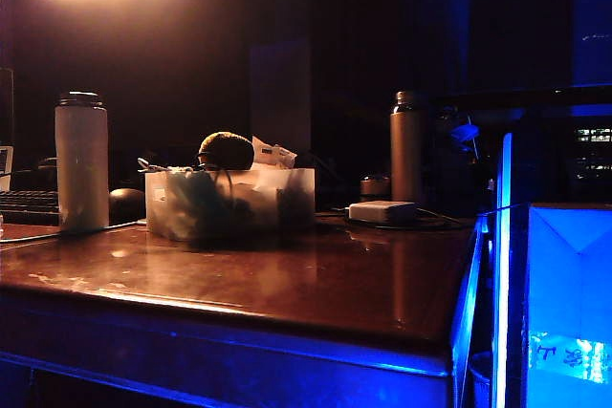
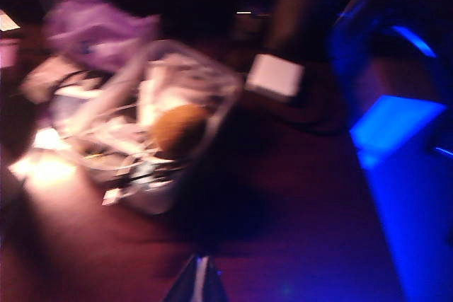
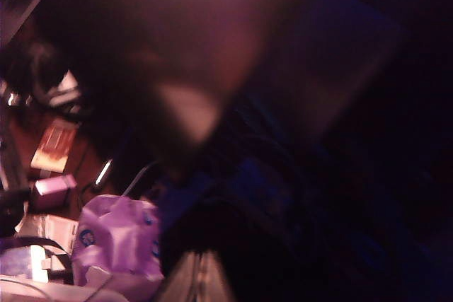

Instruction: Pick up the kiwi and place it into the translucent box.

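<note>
On the worktop (image 1: pixel 287 274) the kiwi (image 1: pixel 227 150) sits atop the clutter inside the translucent box (image 1: pixel 229 203) (a white adapter (image 1: pixel 382 211) lies well apart); my left tool (image 2: pixel 198 284) hangs above the worktop near the box, shut on nothing. My right tool (image 3: pixel 198 281) is pressed together, pinching nothing, beside a purple bag (image 3: pixel 120 242).

— What carries it all?
— A glossy brown table (image 1: pixel 287 284).
— And on it?
— A translucent box (image 1: pixel 229 203), a white bottle (image 1: pixel 81 164) left of it, a flat white adapter (image 1: pixel 382 211) right, a metal flask (image 1: pixel 407 145) behind.
</note>
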